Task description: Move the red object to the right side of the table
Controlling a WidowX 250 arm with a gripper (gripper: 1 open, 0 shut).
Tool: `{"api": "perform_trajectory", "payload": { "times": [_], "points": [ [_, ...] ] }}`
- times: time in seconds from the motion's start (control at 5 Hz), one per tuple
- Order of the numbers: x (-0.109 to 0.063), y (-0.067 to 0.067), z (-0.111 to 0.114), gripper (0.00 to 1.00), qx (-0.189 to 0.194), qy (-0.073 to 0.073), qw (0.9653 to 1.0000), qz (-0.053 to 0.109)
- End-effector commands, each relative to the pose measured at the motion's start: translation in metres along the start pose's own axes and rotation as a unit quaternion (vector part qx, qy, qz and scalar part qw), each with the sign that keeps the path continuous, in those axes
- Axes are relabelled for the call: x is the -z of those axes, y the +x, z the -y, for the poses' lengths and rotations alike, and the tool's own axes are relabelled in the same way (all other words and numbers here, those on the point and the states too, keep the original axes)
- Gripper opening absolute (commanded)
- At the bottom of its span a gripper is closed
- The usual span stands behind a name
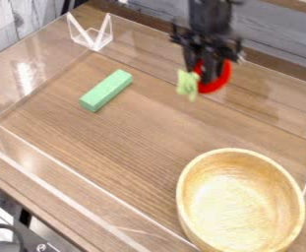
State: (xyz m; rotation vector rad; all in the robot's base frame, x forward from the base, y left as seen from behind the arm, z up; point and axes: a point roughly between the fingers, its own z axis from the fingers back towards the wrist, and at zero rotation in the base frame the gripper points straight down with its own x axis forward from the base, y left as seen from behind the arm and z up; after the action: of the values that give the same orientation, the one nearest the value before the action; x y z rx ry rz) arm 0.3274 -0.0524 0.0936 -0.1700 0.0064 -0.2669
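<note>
1. Gripper [210, 71]: dark, pointing straight down from the top edge, at about one o'clock from table centre. Jaws drawn in tight on the red object, nothing else in hold.
2. Red object [215, 79]: small rounded toy fruit, pinched between the jaws and apparently carried clear of the wood. Light green leafy cap [188, 84] sticking out toward nine o'clock, so held sideways rather than upright; probably gripped across the body because the cap offers no firm purchase.
3. Table [129, 138]: brown wood-grain top, low clear acrylic walls around it, presumably to keep loose items from rolling off.
4. Green block [105, 90]: flat, rectangular, lying at ten o'clock from centre, well apart from the gripper; not part of the job, left undisturbed.
5. Wooden bowl [242, 203]: large, empty, at five o'clock near the corner, well apart from the fruit.
6. Status, as a judgement: carry under way, fruit right of centre but not yet set down; free wood between two and three o'clock, above the bowl, looks a suitable landing spot.
</note>
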Motion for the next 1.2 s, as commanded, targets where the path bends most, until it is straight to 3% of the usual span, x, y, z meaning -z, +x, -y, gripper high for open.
{"api": "perform_trajectory", "payload": {
  "times": [0.0, 0.4, 0.6, 0.8, 1.0],
  "points": [
    [-0.030, -0.014, -0.037, 0.00, -0.018, 0.014, 0.9992, 0.033],
    [-0.029, -0.038, -0.109, 0.00, -0.059, 0.034, 0.9970, 0.038],
    [-0.018, -0.031, -0.101, 0.00, -0.053, 0.035, 0.9974, 0.035],
    [-0.016, -0.033, -0.129, 0.00, -0.068, 0.041, 0.9963, 0.034],
    [-0.002, -0.022, -0.117, 0.00, -0.058, 0.041, 0.9970, 0.031]
  ]
}}
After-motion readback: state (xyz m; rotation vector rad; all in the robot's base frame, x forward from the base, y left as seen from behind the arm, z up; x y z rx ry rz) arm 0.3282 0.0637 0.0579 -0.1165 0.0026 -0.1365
